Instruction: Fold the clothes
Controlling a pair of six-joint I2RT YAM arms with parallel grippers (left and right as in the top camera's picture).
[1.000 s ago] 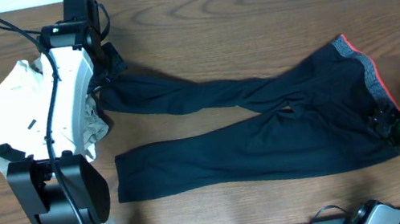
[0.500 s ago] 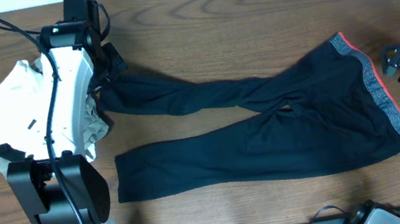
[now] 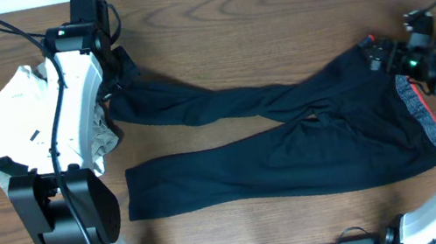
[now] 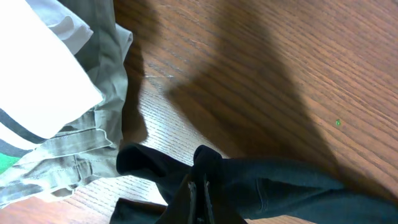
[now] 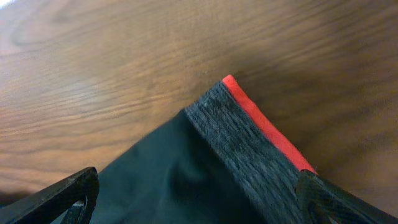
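The black pants (image 3: 294,149) lie spread across the table, legs pointing left and the grey waistband (image 3: 414,98) with its coral edge at the right. My left gripper (image 3: 112,88) is shut on the cuff end of the far leg. In the left wrist view the left gripper (image 4: 203,186) pinches bunched black fabric (image 4: 280,180). My right gripper (image 3: 380,55) hovers open over the far corner of the waistband. In the right wrist view that waistband corner (image 5: 242,146) lies between the spread fingers (image 5: 68,196), with nothing gripped.
A white T-shirt (image 3: 9,117) and an olive-khaki garment (image 3: 100,133) are heaped at the left under my left arm. The olive-khaki garment (image 4: 93,143) sits right beside the held cuff. Bare wood shows along the far edge and in front of the pants.
My right gripper opened at the near waistband corner, swung out to the right, then came over the far waistband corner. The left gripper and the cuff have not moved.
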